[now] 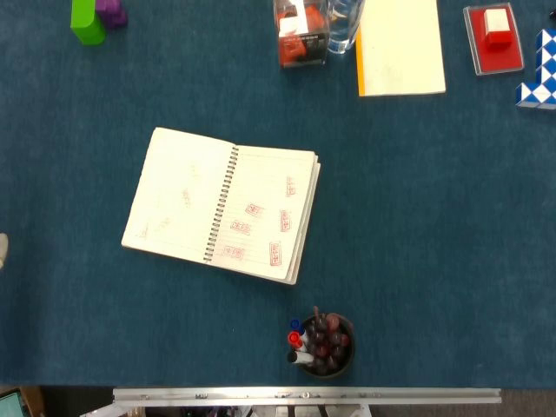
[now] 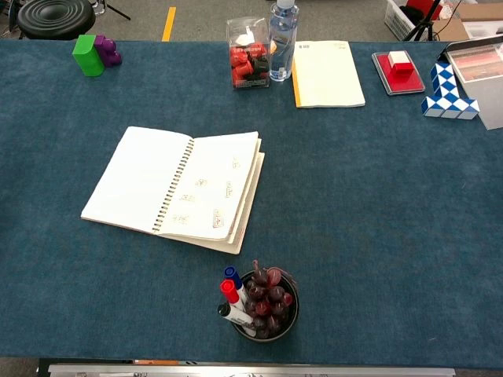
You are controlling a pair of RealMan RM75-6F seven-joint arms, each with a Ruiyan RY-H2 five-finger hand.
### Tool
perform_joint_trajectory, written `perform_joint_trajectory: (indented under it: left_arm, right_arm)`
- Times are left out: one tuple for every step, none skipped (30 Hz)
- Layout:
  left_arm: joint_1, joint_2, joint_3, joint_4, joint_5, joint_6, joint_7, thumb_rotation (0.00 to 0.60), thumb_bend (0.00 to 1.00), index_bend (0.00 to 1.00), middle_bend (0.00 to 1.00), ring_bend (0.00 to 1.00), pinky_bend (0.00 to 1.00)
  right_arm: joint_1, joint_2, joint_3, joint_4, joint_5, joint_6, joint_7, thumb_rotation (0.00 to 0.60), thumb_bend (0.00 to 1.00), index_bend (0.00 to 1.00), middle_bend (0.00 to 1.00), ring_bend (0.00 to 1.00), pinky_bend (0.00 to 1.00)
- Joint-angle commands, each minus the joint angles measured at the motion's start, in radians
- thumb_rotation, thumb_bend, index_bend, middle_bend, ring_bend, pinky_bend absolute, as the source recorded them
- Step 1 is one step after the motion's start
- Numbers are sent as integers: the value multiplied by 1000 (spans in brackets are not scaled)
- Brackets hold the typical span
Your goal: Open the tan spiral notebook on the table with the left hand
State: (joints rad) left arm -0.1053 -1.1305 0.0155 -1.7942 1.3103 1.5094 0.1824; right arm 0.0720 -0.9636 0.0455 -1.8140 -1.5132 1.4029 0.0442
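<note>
The spiral notebook [image 1: 221, 205] lies open and flat on the blue table, also seen in the chest view [image 2: 174, 187]. Its left page is blank and its right page carries small red stamps, with the wire spine running down the middle. Only a pale sliver of my left hand [image 1: 3, 250] shows at the left edge of the head view, well away from the notebook. How its fingers lie is hidden. The chest view shows neither hand. My right hand is out of sight.
A pen cup [image 1: 321, 344] stands near the front edge. At the back are a green and purple block [image 1: 88, 19], a clear box of red items [image 1: 300, 35], a water bottle [image 2: 283, 31], a yellow pad [image 1: 400, 47], a red stamp box [image 1: 493, 36] and a blue-white snake toy [image 1: 539, 69].
</note>
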Motion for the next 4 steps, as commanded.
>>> perform_joint_trajectory:
  left_arm:
    - [5,1,-1,-2,1,-1,0,600,307,0,0,0,42]
    - [7,2,-2,-3,3,-2,0,600,307,0,0,0,42]
    - [10,3,-2,-4,5,0,-2,600,307,0,0,0,42]
    - [13,4,-3,-5,7,1,-3,600,307,0,0,0,42]
  right_arm:
    - [5,-1,-3,-4,-2,-5,-8,600,277,179,248,165,214]
    - [6,-2,-5,-6,-3,-8,-9,600,278,178,248,164,214]
    - [9,-1,-8,-8,-7,-13,-12,600,278,178,248,164,214]
    - [11,-2,-10,-10,-10,-16,-15,600,278,178,248,164,214]
